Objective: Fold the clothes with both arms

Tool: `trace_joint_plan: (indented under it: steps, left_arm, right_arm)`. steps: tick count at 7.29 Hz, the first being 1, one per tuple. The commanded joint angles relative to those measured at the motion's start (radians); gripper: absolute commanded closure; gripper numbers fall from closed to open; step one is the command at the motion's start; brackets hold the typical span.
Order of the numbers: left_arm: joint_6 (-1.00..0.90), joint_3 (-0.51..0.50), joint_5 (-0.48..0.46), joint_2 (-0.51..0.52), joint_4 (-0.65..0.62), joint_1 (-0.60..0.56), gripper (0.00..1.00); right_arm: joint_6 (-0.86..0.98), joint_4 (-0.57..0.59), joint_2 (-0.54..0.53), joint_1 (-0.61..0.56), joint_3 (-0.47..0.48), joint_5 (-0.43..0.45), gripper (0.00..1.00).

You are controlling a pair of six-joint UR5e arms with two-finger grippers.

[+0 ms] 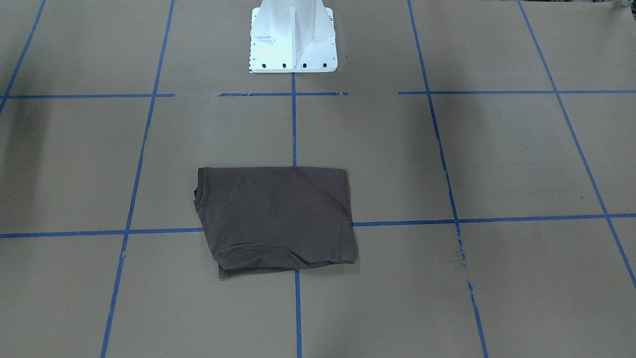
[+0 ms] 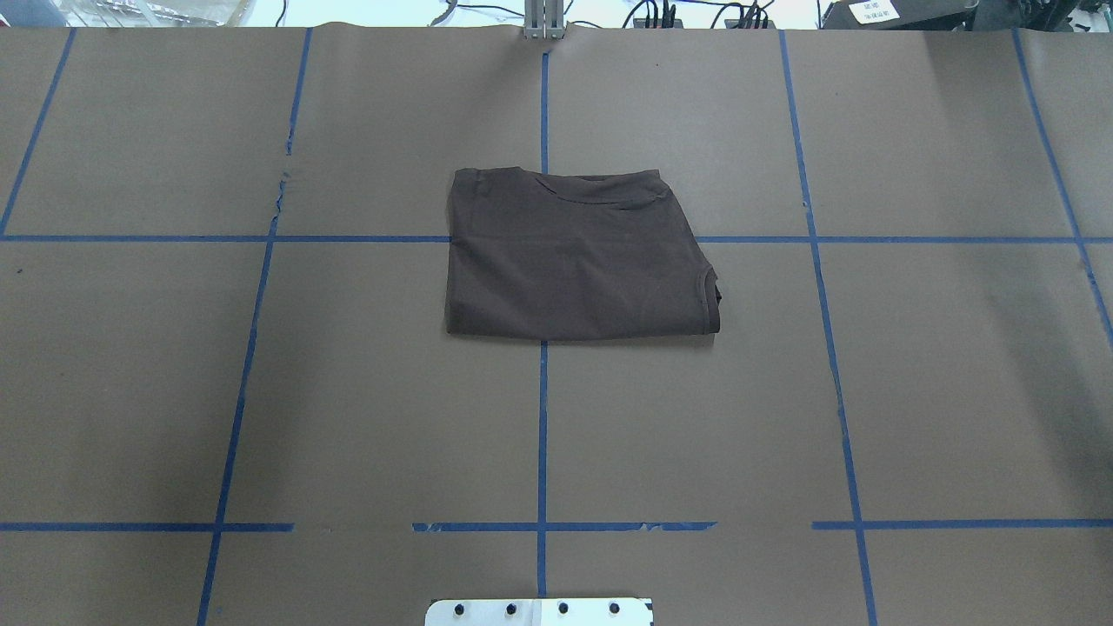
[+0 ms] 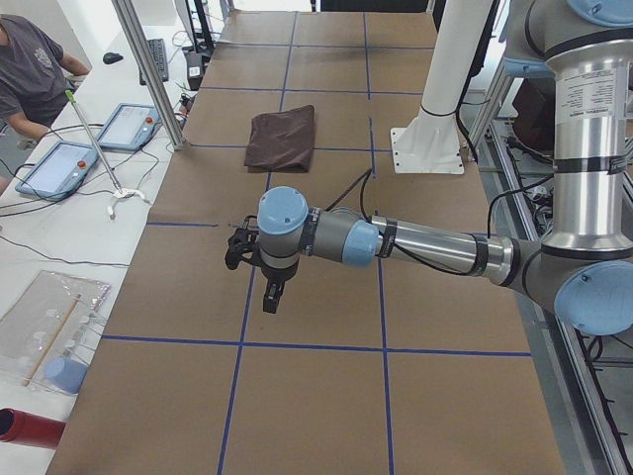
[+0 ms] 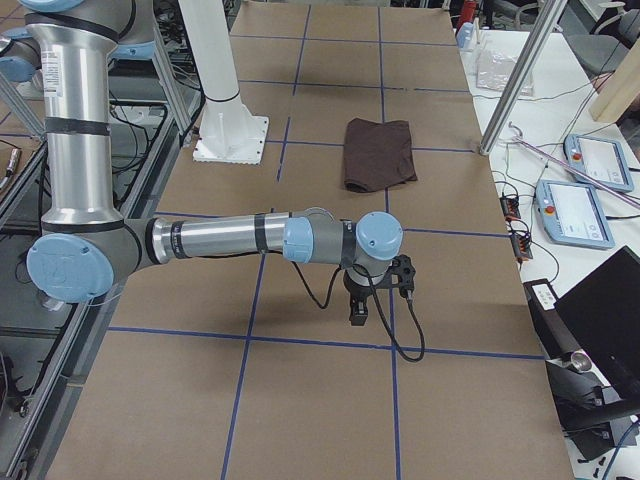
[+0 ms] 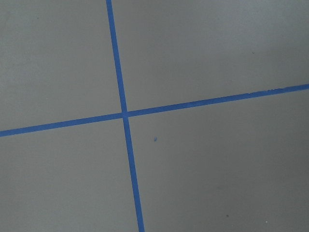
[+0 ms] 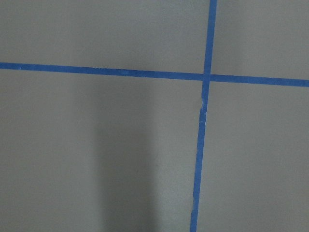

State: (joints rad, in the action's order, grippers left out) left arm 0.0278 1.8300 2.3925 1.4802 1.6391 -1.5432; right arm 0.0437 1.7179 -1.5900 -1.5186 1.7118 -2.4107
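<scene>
The clothes are one dark brown-grey T-shirt (image 1: 276, 219), folded into a compact rectangle at the middle of the table (image 2: 574, 261). It looks small in both side views (image 3: 281, 139) (image 4: 380, 152). Its ribbed neck lies at one side edge. Neither arm shows in the overhead or front views. My left gripper (image 3: 270, 295) hangs over bare paper, well away from the shirt toward the table's left end. My right gripper (image 4: 358, 310) hangs likewise toward the right end. I cannot tell whether either is open or shut. Both wrist views show only brown paper and blue tape.
The white pedestal (image 1: 293, 40) stands on the robot's side of the shirt (image 4: 232, 140). Blue tape lines grid the brown paper. A person (image 3: 30, 69) sits by tablets (image 3: 129, 124) beyond the far edge, behind metal posts (image 3: 148, 69).
</scene>
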Motion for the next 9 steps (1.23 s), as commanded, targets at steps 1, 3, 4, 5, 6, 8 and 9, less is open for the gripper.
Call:
trace_joint_plan:
  steps: [1,3,4,5,6,8,9]
  left_arm:
    - [0.000,-0.002,0.002,0.000,0.001,0.000,0.00]
    - [-0.003,-0.014,-0.004,0.000,0.001,0.000,0.00]
    - [0.000,-0.018,-0.006,0.000,0.001,0.000,0.00]
    - [-0.002,-0.050,-0.006,-0.003,0.001,0.002,0.00]
    - [0.000,-0.055,-0.009,-0.001,-0.002,0.002,0.00]
    - [0.000,-0.066,-0.025,-0.003,-0.002,0.002,0.00]
    - [0.001,-0.074,-0.074,-0.003,0.020,0.002,0.00]
  right_arm:
    - [-0.001,-0.008,0.010,0.000,0.002,0.013,0.00]
    - [-0.014,-0.075,0.005,0.002,-0.006,0.079,0.00]
    - [-0.036,-0.074,0.004,0.002,-0.006,0.076,0.00]
    - [-0.036,-0.074,0.001,0.002,-0.007,0.073,0.00]
    - [-0.036,-0.074,0.001,0.002,-0.008,0.071,0.00]
    - [-0.038,-0.075,0.001,0.002,-0.006,0.068,0.00]
    - [-0.038,-0.075,0.002,0.002,-0.006,0.068,0.00]
